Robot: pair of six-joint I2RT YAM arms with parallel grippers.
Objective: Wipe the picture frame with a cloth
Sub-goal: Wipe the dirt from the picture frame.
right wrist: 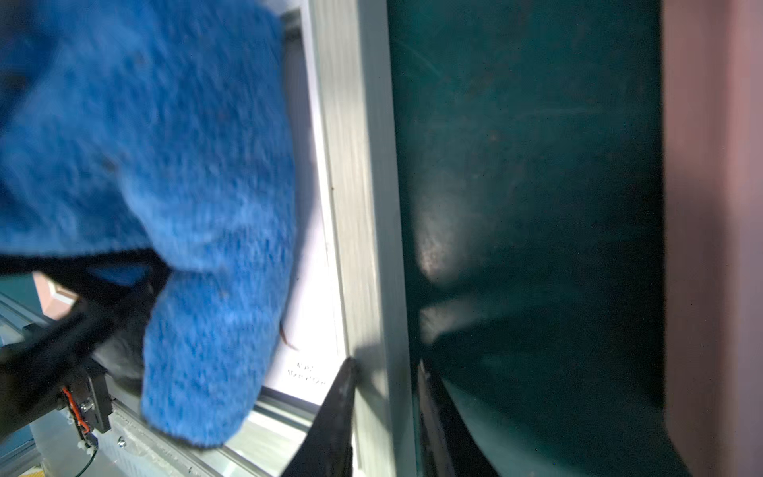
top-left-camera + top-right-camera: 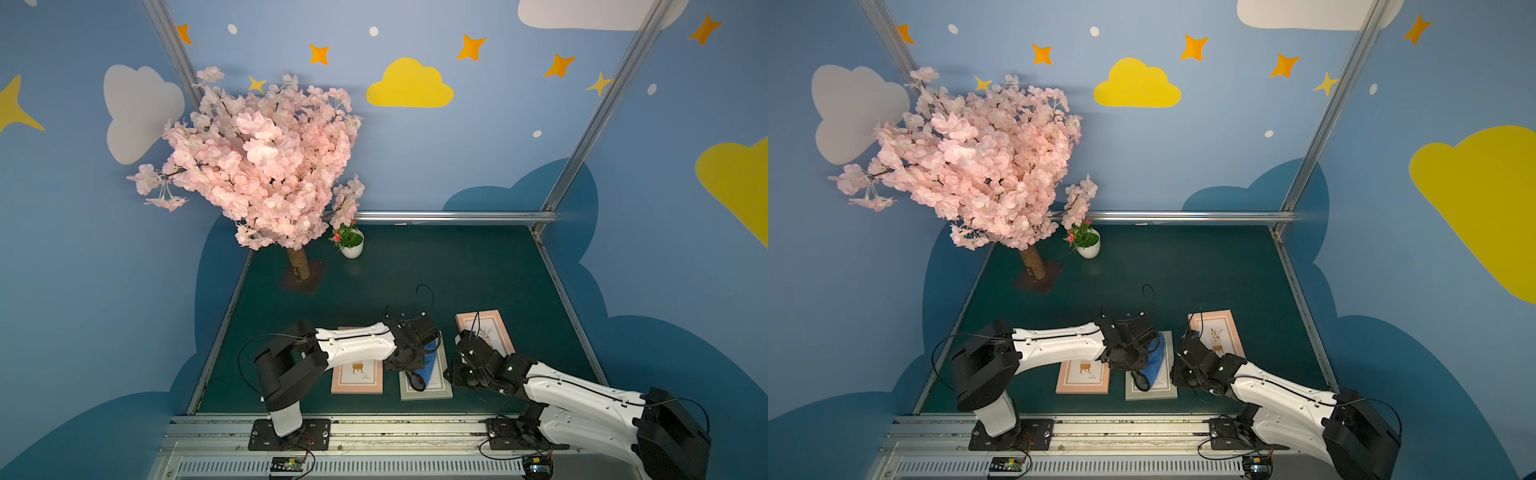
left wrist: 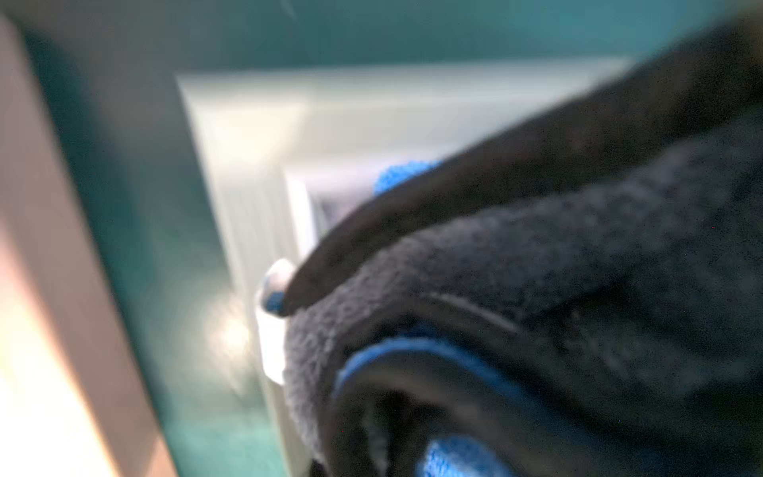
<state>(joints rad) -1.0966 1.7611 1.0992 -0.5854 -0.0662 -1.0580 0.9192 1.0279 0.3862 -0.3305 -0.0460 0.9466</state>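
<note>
Left tool [image 2: 411, 360] is clenched on the cloth [image 2: 1156, 359], which drapes onto the grey frame [image 2: 426, 394] lying mid-counter. Right tool [image 1: 386, 396] appears ready to pinch that frame's rail. Good strokes would run flat and light across the glass, clear of that tool's fingers.

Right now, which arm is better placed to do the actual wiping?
Left. The left gripper is shut on the blue cloth, which already lies on the grey frame. The right gripper has no cloth; its jaws are part open around that frame's rim, apparently to steady it.
</note>
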